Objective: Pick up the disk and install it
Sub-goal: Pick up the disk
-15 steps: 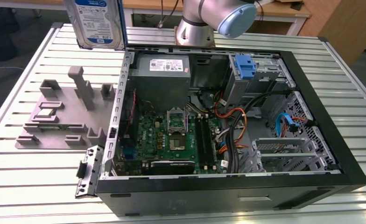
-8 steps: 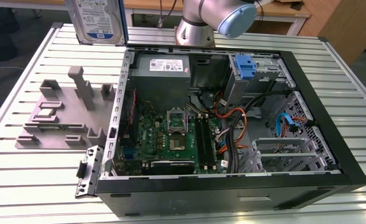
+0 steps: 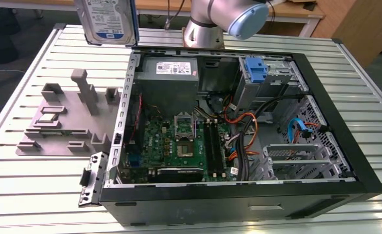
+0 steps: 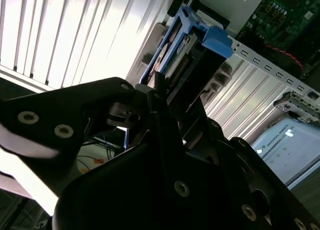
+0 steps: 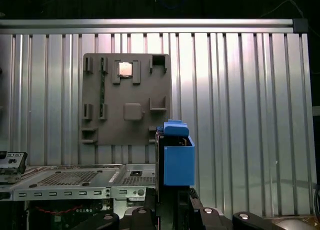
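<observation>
The disk [image 3: 106, 22], a silver drive with a blue-and-white label and blue side rails, hangs upright in the air over the table's far edge, just beyond the open computer case [image 3: 347, 146]. In both wrist views its blue carrier [image 5: 178, 160] [image 4: 210, 37] stands edge-on between the dark fingers. My gripper [image 5: 172, 202] is shut on the disk, its black fingers [image 4: 162, 102] clamping the drive from both sides. Below the held disk lie the slatted table and the case's rim.
Inside the case are a grey power supply [image 3: 168, 68], the motherboard [image 3: 178, 141], loose cables and a blue bracket [image 3: 256, 68] in the drive bay. A grey fixture block [image 3: 67, 122] with a small chip stands at the exterior view's left. The arm's base [image 3: 204, 31] rises behind the case.
</observation>
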